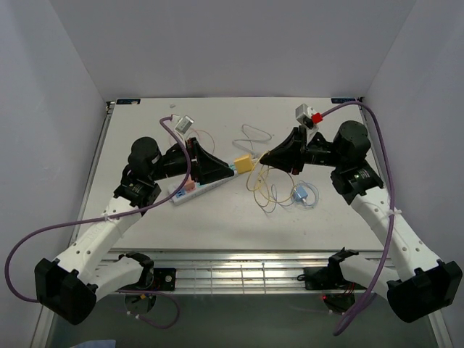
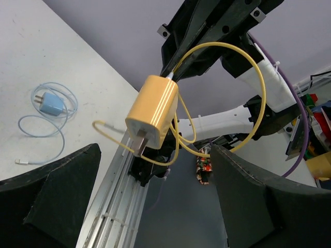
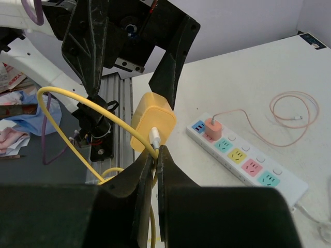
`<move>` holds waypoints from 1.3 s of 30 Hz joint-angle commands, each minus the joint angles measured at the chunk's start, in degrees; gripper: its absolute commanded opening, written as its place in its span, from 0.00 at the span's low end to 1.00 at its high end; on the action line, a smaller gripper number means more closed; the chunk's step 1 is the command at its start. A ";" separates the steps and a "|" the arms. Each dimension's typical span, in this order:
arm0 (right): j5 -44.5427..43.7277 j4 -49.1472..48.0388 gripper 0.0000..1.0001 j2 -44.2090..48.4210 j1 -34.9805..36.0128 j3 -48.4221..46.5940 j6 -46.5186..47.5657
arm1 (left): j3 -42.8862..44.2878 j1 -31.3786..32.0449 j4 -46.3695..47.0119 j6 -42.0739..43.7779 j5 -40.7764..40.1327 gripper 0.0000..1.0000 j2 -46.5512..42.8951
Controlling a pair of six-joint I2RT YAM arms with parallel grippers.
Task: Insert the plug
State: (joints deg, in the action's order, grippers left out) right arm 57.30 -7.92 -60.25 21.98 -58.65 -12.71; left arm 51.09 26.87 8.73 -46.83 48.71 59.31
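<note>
Matte white table [image 1: 217, 225], enclosed by pale grey walls. From my remote station I see the glossy yellow plastic charger plug [image 3: 151, 121], a rounded cube with metal prongs on one end. It is lifted off the table, just beside one end of the long white plastic power strip [image 3: 243, 157]. A smooth yellow cable [image 2: 264, 93] loops away from its white connector. The right gripper [image 3: 155, 150] is pinched tight on that cable right behind the plug. The left gripper [image 2: 155, 155] is spread wide, its matte black fingers [image 2: 57, 196] flanking the plug without touching it. The strip's square sockets are blue, pink, teal and yellow. A small pink charger [image 3: 212, 127] sits plugged in next to the blue end socket, farthest from the yellow plug.
</note>
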 commanded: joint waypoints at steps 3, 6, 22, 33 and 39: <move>-2.19 -9.92 0.08 0.22 3.59 0.73 -4.17 | 1.29 1.69 3.49 0.60 -1.16 0.98 0.72; -3.24 -10.18 0.08 -0.57 4.74 0.65 -5.22 | 1.64 2.31 3.92 0.69 -1.77 0.95 1.42; -5.35 -13.17 0.08 -3.21 6.41 2.32 -7.86 | -0.20 3.27 10.08 -2.92 0.51 0.17 1.34; -24.57 7.45 0.85 0.47 6.23 2.48 -0.05 | 7.08 3.27 -18.44 5.69 -19.76 0.00 2.39; -52.52 23.46 0.93 12.95 6.24 7.14 1.20 | 13.76 3.27 -35.14 6.75 -37.78 0.00 6.85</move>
State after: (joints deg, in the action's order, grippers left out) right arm 23.00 5.80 -52.66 28.14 -52.51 -13.63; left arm 60.23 30.11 -13.04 -41.91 23.81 63.92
